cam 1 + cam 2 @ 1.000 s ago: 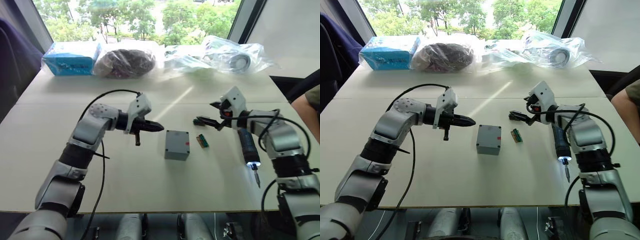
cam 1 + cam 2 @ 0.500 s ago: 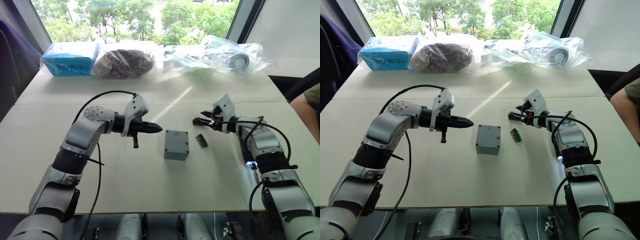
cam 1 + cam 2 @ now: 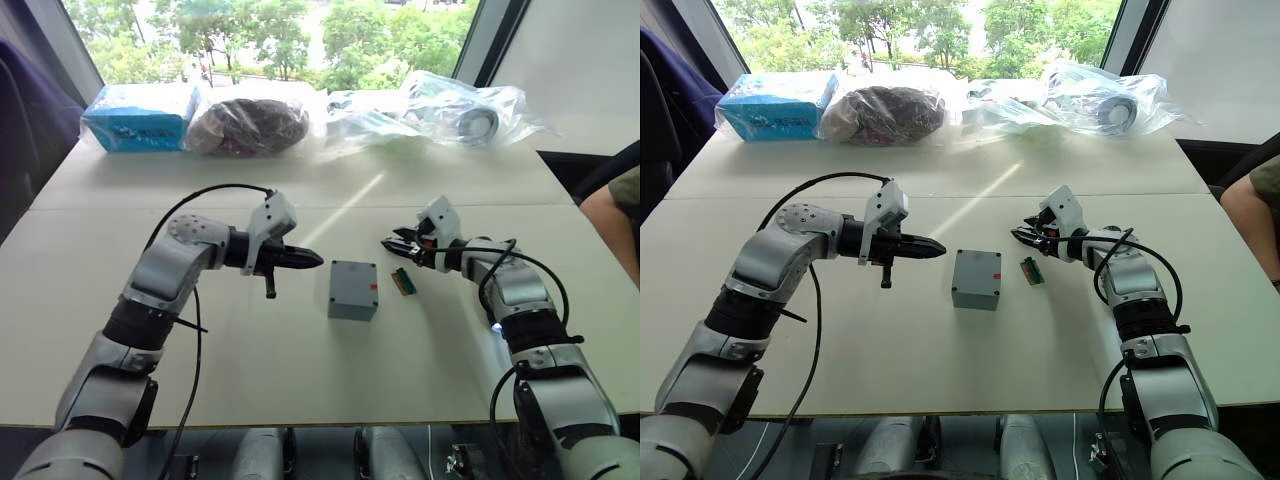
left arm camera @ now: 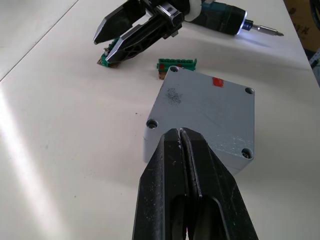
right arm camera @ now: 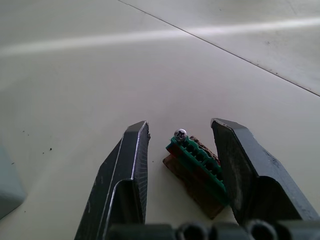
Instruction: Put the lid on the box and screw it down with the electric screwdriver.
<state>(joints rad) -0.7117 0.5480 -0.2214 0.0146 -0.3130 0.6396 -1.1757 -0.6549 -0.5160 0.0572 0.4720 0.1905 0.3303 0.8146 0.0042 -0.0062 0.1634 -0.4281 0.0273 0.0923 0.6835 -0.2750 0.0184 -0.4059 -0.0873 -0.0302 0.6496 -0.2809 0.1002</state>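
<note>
Since a second ago the right arm has dropped low over the table (image 3: 300,360) and slid its right claw (image 3: 393,243) toward the middle, while the left claw (image 3: 318,260) has barely shifted. The right claw hangs released, its fingers (image 5: 131,165) straddling a small green-and-brown part (image 5: 196,162) that carries what looks like a screw (image 5: 180,133) at its end. The left claw is clenched on nothing, its tip just beside the box (image 3: 354,290) and slightly above it. The lid (image 4: 210,112) appears already seated on the box, its corner holes empty as far as I can tell. The main risk, I judge, is the right forearm: the screwdriver (image 4: 220,19) lies on the table beneath it, light on, and a sweep of that arm could roll it away or off the near edge. A careless closing pinch could also flick the little part or shed its screw. A nudge from the left claw could shove the box or knock the loose lid askew. Along the far edge, well apart, lie a blue carton (image 3: 140,115), a dark bagged bundle (image 3: 250,125) and clear bags (image 3: 450,110); a person's arm (image 3: 610,215) shows at the right edge. A second green part (image 3: 403,282) sits between box and right claw, in the way of any reach toward the box.
</note>
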